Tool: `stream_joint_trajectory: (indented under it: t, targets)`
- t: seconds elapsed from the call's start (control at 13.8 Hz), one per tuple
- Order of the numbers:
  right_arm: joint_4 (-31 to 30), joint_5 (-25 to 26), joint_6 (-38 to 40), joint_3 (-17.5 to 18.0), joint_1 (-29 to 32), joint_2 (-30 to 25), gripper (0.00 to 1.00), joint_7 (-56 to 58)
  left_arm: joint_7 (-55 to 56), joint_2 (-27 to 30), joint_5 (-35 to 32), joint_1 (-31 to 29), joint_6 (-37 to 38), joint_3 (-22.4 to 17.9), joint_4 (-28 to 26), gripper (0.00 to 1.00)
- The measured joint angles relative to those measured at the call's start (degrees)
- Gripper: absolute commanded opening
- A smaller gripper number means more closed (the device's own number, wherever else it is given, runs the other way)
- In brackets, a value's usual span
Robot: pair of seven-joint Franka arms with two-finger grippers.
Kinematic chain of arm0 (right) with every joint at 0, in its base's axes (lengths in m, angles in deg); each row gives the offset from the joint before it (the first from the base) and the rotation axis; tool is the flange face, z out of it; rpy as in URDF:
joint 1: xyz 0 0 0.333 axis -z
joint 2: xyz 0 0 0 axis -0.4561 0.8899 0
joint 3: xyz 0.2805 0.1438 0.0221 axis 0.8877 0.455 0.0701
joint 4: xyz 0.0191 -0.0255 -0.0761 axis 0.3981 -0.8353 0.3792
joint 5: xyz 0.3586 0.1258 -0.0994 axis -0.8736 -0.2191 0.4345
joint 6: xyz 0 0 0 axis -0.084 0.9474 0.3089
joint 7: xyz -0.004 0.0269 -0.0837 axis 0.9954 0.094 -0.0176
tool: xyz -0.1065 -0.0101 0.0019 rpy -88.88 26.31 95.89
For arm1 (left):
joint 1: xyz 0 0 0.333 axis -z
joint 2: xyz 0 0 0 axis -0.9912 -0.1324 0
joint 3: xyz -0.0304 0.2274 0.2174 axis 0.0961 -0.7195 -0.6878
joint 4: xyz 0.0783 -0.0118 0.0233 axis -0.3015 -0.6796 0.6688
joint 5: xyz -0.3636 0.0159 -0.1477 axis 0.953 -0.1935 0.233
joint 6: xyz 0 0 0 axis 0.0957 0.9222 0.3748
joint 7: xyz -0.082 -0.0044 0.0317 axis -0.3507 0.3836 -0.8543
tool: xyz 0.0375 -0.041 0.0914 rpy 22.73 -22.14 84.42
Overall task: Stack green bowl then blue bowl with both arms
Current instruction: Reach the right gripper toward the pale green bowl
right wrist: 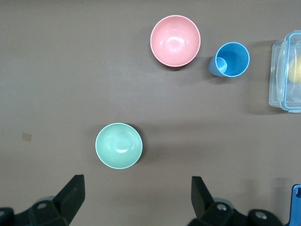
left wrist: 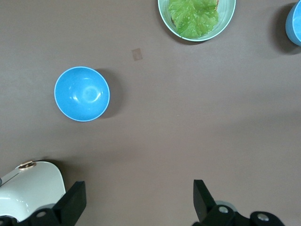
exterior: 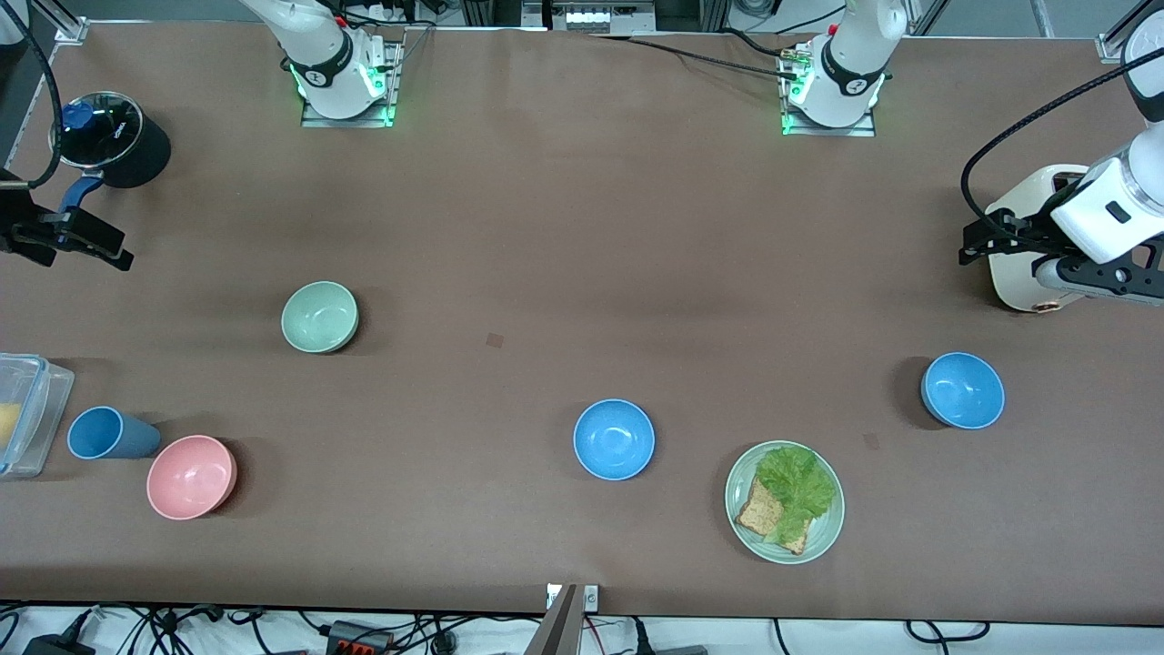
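The pale green bowl [exterior: 320, 317] [right wrist: 118, 145] stands upright toward the right arm's end of the table. One blue bowl [exterior: 614, 439] [left wrist: 296, 21] sits mid-table, nearer the front camera. A second blue bowl [exterior: 962, 390] [left wrist: 82, 93] rests toward the left arm's end. My right gripper [exterior: 95, 244] [right wrist: 137, 194] hangs open and holds nothing, up in the air over the right arm's end of the table beside the black pot. My left gripper [exterior: 982, 238] [left wrist: 138, 200] is open with nothing in it, raised over the white appliance at the left arm's end.
A pink bowl [exterior: 191, 477], a darker blue cup [exterior: 109, 433] and a clear lidded box [exterior: 23, 414] sit near the right arm's end. A black pot [exterior: 109, 136] stands by that edge. A green plate [exterior: 823, 537] carries lettuce and bread. The white appliance [exterior: 1023, 273] sits under the left hand.
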Motion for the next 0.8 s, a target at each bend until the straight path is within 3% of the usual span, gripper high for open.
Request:
stream_joint_trajectory:
  t: [0.8]
  targets:
    - [-0.6,0.0,1.8,0.2,0.0,0.8,1.00,0.0,0.0,-1.3,0.0,0.0,0.7,0.0,1.8,1.00]
